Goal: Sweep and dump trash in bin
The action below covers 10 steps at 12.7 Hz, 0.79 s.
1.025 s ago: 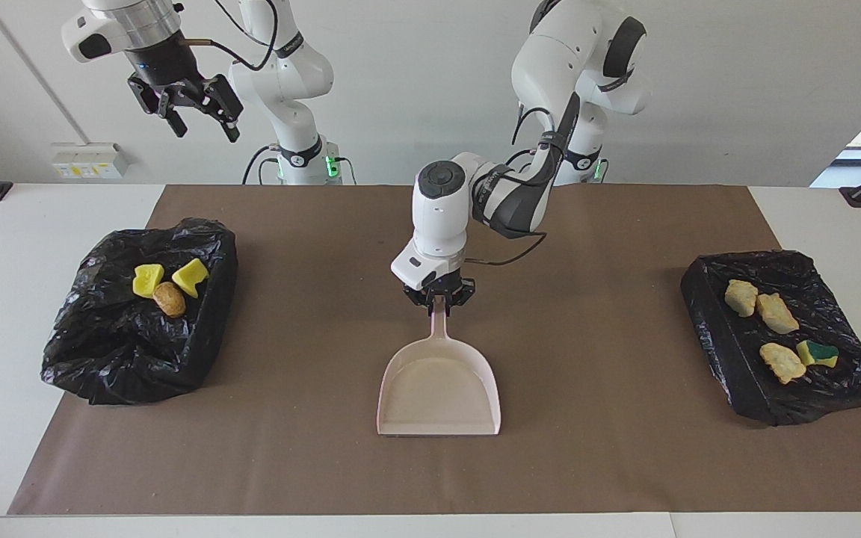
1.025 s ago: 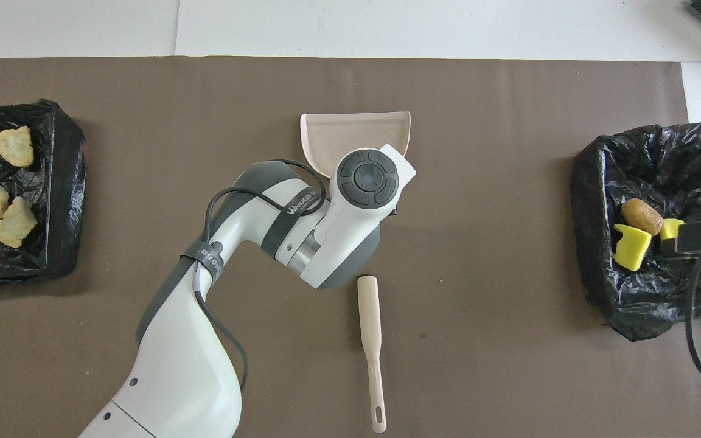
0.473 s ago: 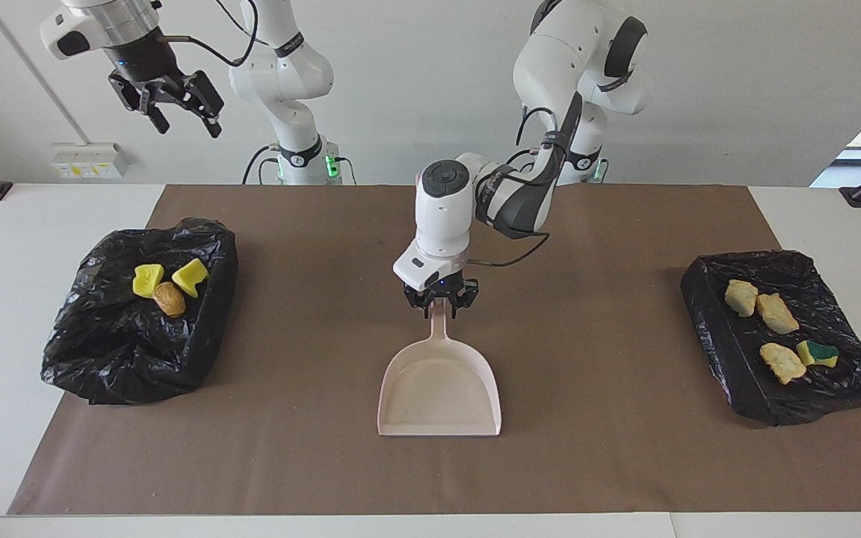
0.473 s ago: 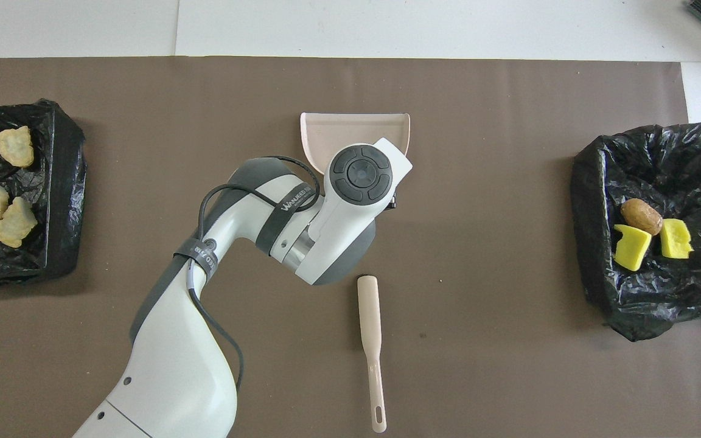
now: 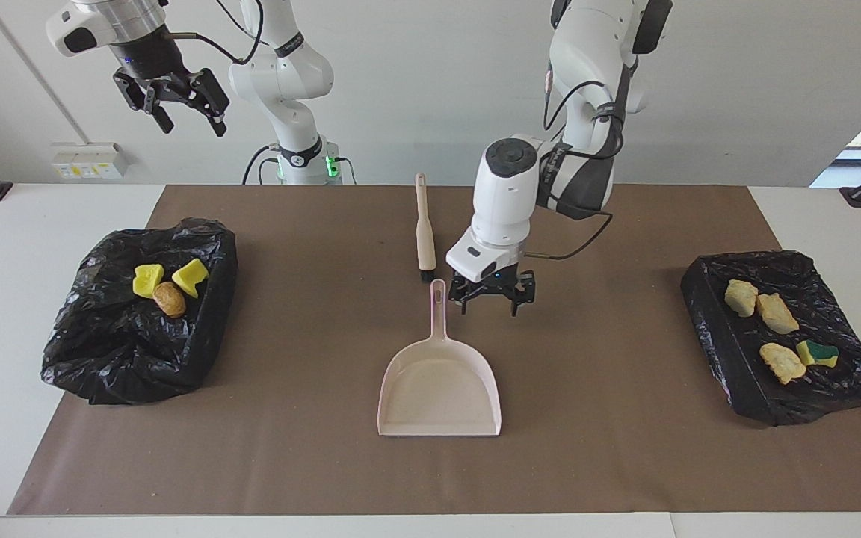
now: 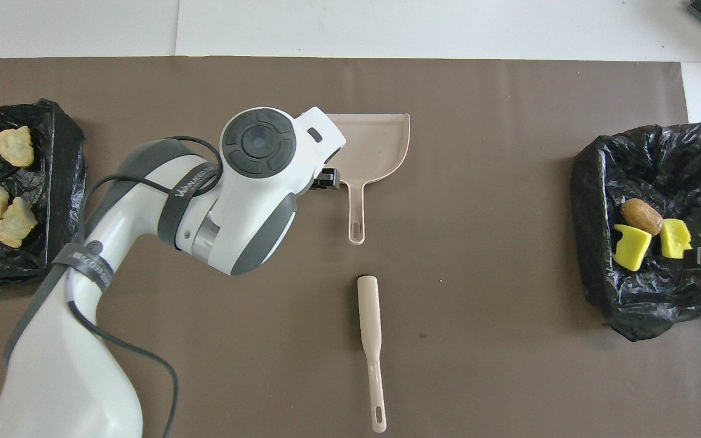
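my left gripper [image 5: 492, 297] hung open, empty, beside the dustpan [image 5: 439, 388] handle. right gripper [image 5: 173, 101] open, raised over the bin [image 5: 131, 314]. trash [image 5: 167, 286]: yellow wedges, brown lumps, lay in both black-lined bins.

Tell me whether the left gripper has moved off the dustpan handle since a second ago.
Yes. The left gripper has let go, opened and shifted sideways off the dustpan handle, toward the left arm's end of the table.
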Motion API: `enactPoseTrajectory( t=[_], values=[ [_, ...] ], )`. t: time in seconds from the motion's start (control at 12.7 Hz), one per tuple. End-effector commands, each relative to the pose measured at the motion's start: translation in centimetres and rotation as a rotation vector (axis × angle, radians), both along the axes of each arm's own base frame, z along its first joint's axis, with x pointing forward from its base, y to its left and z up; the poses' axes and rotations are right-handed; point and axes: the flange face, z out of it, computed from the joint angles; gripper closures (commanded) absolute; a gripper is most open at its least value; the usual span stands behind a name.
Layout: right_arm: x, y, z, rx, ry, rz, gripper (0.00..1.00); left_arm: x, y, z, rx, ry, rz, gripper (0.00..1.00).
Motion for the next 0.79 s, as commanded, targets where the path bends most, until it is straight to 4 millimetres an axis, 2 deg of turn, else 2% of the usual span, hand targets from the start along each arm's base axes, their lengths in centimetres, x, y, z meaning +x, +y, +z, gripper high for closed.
enactPoseTrajectory(
  t=[0.0,0.32,0.47,0.71],
  values=[
    [-0.5,-0.1,0.2,0.003,-0.015,0.018,0.00,-2.0,6.7,4.7,0.010,-0.007,-0.077,0.00],
    [-0.5,-0.1,0.2,0.003,-0.015,0.018,0.00,-3.0,17.0,13.0,0.031,0.003,-0.104,0.00],
    [-0.5,-0.1,0.2,0.003,-0.015,0.018,0.00,-3.8,21.0,16.6,0.042,0.009,-0.149,0.00],
    [-0.5,-0.1,0.2,0.003,-0.015,0.018,0.00,-4.6,26.4,20.4,0.055,0.032,-0.147,0.00]
  ],
)
